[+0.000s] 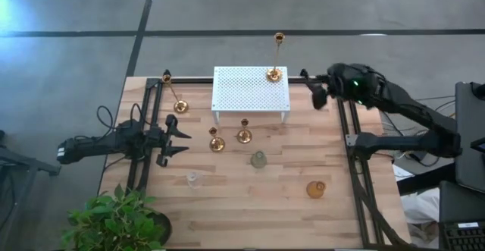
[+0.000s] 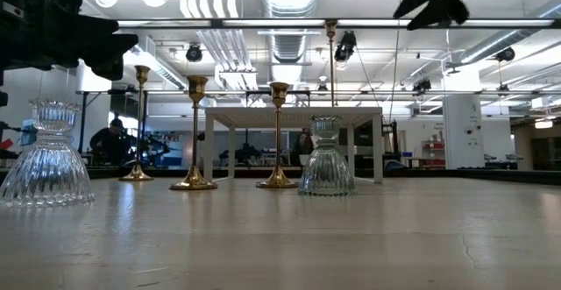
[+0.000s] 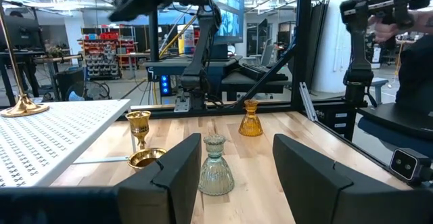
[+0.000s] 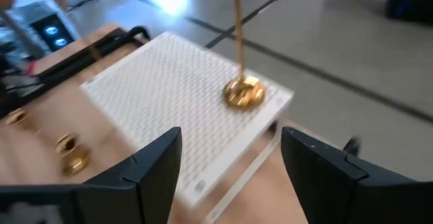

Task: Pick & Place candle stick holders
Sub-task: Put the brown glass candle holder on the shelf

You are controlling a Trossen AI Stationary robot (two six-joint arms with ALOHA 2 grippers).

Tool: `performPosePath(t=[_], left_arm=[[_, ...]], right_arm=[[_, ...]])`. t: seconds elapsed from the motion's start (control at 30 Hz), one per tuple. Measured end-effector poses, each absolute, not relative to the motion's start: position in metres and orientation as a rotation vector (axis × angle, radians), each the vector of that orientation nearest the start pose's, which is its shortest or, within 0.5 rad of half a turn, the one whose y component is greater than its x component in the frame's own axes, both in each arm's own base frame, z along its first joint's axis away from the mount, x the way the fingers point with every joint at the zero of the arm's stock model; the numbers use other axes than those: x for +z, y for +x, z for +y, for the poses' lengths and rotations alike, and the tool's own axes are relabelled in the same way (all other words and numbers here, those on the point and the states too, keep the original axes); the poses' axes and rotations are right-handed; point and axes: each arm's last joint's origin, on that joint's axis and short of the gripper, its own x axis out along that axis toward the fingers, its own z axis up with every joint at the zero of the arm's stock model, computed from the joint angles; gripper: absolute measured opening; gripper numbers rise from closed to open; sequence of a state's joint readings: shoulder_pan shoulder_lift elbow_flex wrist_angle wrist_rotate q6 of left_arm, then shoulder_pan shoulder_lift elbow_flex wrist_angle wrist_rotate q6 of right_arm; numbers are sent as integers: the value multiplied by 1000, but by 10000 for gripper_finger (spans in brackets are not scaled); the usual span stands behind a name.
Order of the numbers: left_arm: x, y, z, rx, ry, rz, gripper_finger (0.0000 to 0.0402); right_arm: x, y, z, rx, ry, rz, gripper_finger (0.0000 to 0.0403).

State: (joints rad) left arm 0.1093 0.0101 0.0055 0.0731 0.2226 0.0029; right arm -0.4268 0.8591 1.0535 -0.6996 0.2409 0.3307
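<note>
Wooden bench [image 1: 227, 205] | my right gripper [image 4: 230, 166] empty, fingers apart, beside white stand [image 1: 250, 92] | one tall holder [image 1: 275, 72] upright on stand's far right corner | I judge left gripper [image 1: 173, 140], open, nearer remaining holders

White perforated stand [image 1: 250, 90], potted plant [image 1: 114, 219]

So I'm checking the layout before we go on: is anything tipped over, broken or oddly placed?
Nothing is tipped or broken. One tall brass candlestick stands upright on the white stand, near its corner; the other holders are on the table. Both grippers are open and hold nothing.
</note>
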Motion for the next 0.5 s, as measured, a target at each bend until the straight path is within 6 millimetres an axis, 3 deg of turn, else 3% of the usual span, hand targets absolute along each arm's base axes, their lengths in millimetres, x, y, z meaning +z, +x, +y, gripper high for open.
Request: performPosePath(t=[0.23, 0.5], left_arm=[[172, 97, 4, -114, 14, -68, 190], [172, 97, 4, -114, 14, -68, 190]], right_arm=[[346, 125, -36, -627, 479, 387, 221], [327, 131, 3, -569, 583, 387, 201]])
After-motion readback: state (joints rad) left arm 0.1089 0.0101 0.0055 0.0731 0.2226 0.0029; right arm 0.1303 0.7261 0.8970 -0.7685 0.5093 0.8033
